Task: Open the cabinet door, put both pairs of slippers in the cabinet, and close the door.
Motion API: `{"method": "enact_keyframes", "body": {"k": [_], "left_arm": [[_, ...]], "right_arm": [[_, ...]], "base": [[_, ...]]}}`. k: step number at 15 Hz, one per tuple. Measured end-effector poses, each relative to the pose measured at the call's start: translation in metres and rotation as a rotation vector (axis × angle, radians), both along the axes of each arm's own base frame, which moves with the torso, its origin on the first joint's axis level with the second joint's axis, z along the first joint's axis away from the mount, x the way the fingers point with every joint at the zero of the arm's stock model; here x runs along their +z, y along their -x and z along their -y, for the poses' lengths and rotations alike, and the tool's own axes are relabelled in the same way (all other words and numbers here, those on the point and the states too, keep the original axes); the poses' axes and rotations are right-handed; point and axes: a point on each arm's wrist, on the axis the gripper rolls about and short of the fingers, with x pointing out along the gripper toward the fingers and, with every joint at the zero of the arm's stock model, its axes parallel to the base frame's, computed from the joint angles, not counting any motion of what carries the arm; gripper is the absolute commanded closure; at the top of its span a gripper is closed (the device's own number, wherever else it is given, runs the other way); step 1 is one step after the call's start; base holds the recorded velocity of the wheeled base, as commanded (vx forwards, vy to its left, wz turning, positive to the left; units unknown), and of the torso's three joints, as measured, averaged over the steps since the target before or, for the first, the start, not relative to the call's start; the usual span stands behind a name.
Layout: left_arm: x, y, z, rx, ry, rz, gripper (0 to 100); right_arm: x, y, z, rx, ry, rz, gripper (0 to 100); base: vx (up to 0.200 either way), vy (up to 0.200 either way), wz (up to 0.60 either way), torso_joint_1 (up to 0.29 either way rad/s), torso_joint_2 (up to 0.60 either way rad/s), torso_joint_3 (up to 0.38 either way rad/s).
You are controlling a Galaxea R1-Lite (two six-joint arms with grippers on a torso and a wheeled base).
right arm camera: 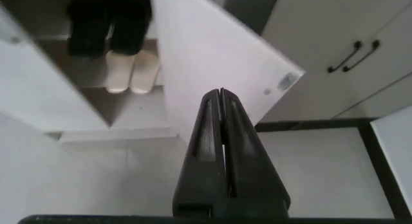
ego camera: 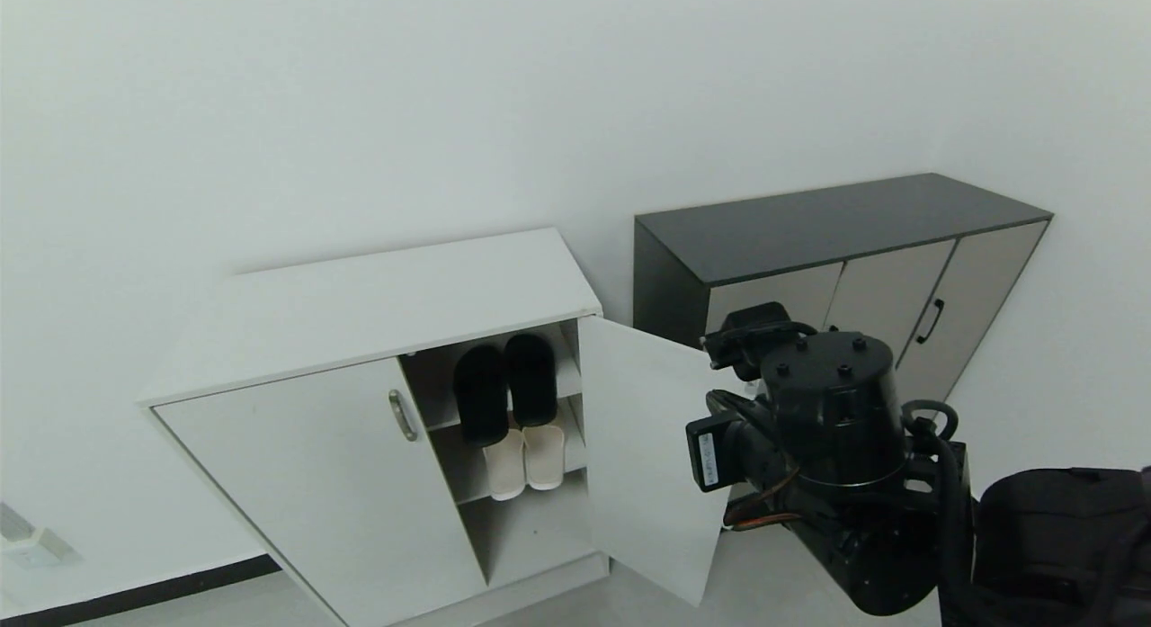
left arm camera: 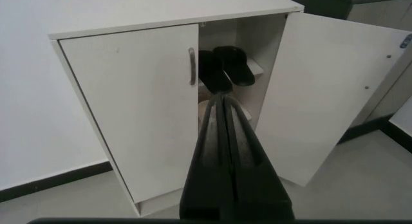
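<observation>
The white cabinet stands against the wall with its right door swung open and its left door closed. A black pair of slippers stands on the upper shelf, and a white pair on the shelf below. My right arm hangs just outside the open door. My right gripper is shut and empty, its tip before the door's inner face. My left gripper is shut and empty, facing the opening between the two doors, with the black slippers beyond it.
A dark cabinet with grey doors and black handles stands to the right of the white one, close behind the open door. A black skirting strip runs along the wall at floor level. Grey floor lies in front.
</observation>
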Motion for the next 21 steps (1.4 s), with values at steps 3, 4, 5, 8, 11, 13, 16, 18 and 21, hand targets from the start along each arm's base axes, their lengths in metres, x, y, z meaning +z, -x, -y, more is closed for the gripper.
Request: {"method": "enact_keyframes", "body": {"k": [3,4,5,8,11,13,16,18,21], "left_arm": [[0.000,0.000,0.000,0.001,0.000,-0.001,100],[0.000,0.000,0.000,0.000,0.000,0.000,100],[0.000,0.000,0.000,0.001,0.000,0.000,100],[0.000,0.000,0.000,0.000,0.000,0.000,100],[0.000,0.000,0.000,0.000,0.001,0.000,100],[0.000,0.000,0.000,0.000,0.001,0.000,100],[0.000,0.000,0.000,0.000,0.000,0.000,100],[0.000,0.000,0.000,0.000,0.001,0.000,100],[0.000,0.000,0.000,0.000,0.000,0.000,100]], "right_arm": [[0.000,0.000,0.000,-0.002,-0.001,0.001,100],[0.000,-0.001,0.001,-0.006,0.000,0.000,100],[0.000,-0.002,0.002,-0.007,-0.001,0.000,100],[0.004,-0.020,0.015,-0.013,-0.017,-0.001,100],[0.010,-0.049,0.037,-0.051,-0.052,0.001,100],[0.016,-0.076,0.055,-0.087,-0.083,0.012,100],[0.022,-0.113,0.071,-0.130,-0.113,0.034,100],[0.022,-0.130,0.075,-0.139,-0.115,0.027,100],[0.030,-0.147,0.074,-0.145,-0.114,0.017,100]], "base": [[-0.067,0.000,0.00,-0.004,0.00,0.001],[0.000,0.000,0.00,0.000,0.00,0.000],[0.000,0.000,0.00,0.000,0.00,0.000],[0.000,0.000,0.00,0.000,0.00,0.000],[0.000,0.000,0.00,0.000,0.00,0.000],[0.000,0.000,0.00,0.000,0.00,0.000],[0.000,0.000,0.00,0.000,0.00,0.000],[0.000,0.000,0.00,0.000,0.00,0.000],[0.000,0.000,0.00,0.000,0.00,0.000]]}}
